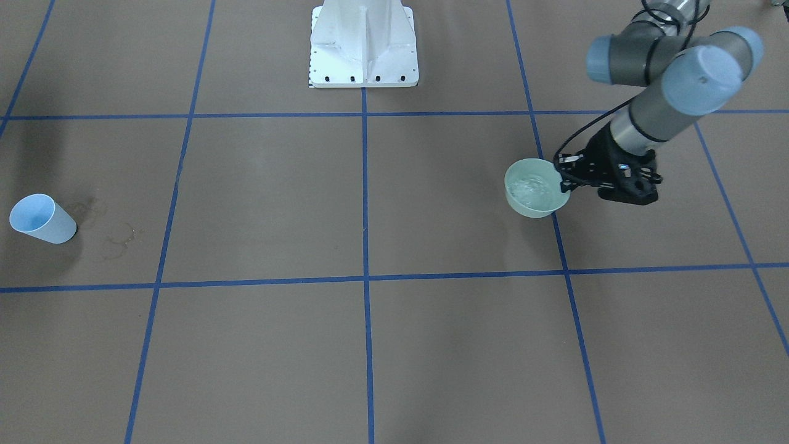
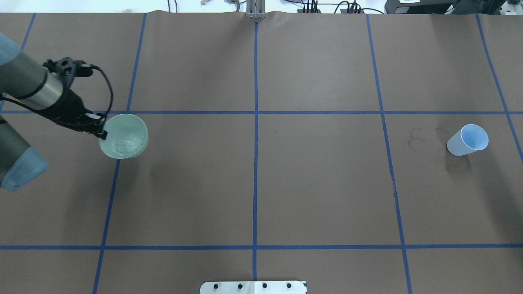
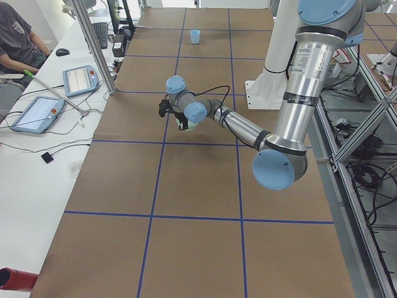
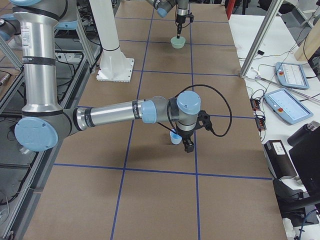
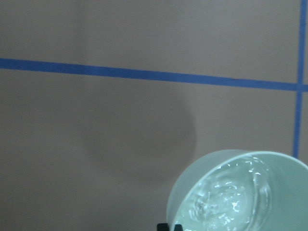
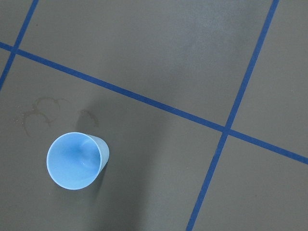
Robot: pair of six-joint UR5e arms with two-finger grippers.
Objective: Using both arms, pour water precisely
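Front-facing view: left gripper (image 1: 564, 179) has its jaws closed on the rim of the green bowl (image 1: 529, 212). The water (image 1: 531, 187) glints inside. Blue cup (image 1: 42, 218) stands well apart on the table (image 1: 370, 203), beside faint ring stains (image 1: 117, 240).
Overhead view: 1 arm in frame, the left arm (image 2: 24, 83). The bowl's shadow falls offset on the paper.
Right side view: right gripper (image 4: 187, 145) is high above the table near the cup. Jaw state: cannot tell.
Left wrist view: water ripples in the bowl.
Right wrist view: cup upright, mouth open.
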